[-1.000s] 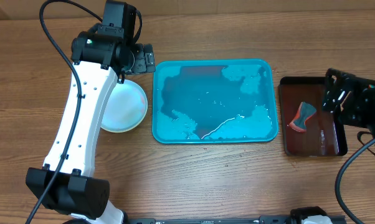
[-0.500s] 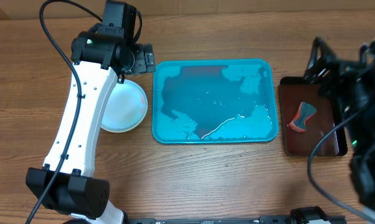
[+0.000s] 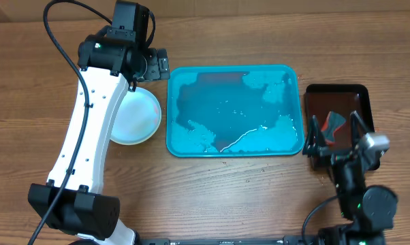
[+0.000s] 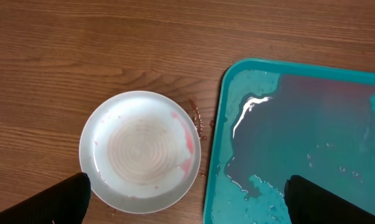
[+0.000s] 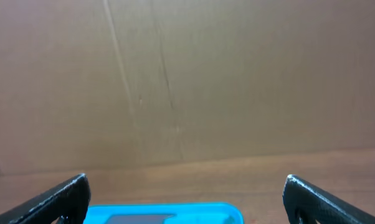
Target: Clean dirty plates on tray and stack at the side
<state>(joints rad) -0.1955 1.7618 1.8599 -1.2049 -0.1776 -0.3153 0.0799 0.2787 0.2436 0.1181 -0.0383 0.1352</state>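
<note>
A round pale plate with faint red smears on its inner rim sits on the wood just left of the turquoise tray; in the overhead view the plate is partly hidden under my left arm. The tray holds only water and foam. My left gripper hangs open high above the plate's far edge, one dark finger on each side. My right gripper stands open and empty by the tray's right end. In the right wrist view it faces the back wall.
A small dark tray at the right holds a red-and-grey sponge, just beyond my right fingers. Small red droplets lie on the wood between plate and tray. A cardboard wall closes the back of the table.
My right arm has swung from the far right edge to the front of the dark tray and now points toward the back. The left arm, plate and tray have not moved.
</note>
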